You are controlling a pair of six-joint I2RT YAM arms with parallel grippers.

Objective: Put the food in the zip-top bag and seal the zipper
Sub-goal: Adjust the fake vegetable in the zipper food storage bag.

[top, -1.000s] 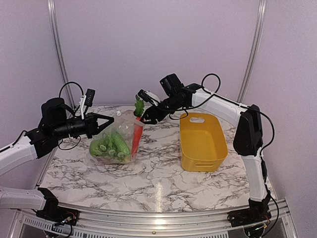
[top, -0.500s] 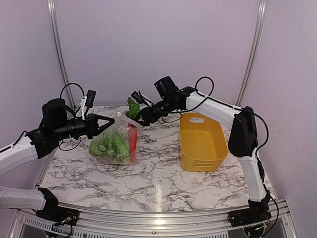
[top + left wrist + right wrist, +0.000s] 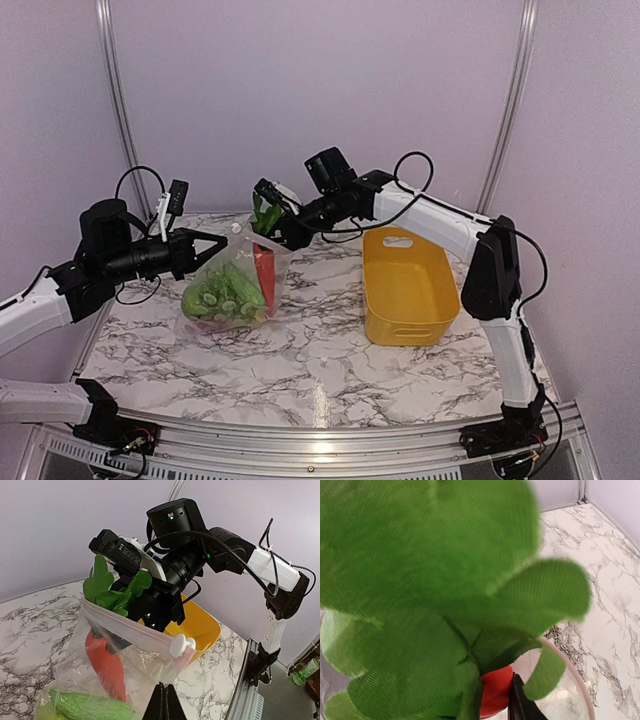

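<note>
Toy carrot [image 3: 263, 268] upright in a clear zip-top bag [image 3: 145, 650].
The left gripper [image 3: 161, 702] pinches the bag's rim, jaws pressed together; the right gripper [image 3: 278, 232] sits at the carrot's leaves, grip unclear.

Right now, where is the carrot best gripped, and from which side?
Probably where the leaves join the red body, from above. The carrot stands nearly upright in the bag; plastic covers its body, and only that top pokes out of the mouth.

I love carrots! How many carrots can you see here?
1. The orange-red toy carrot sits tip-down inside the clear crinkly plastic bag, its green fabric leaves sticking out of the mouth. More could be hidden behind the green food in the bag.
</note>
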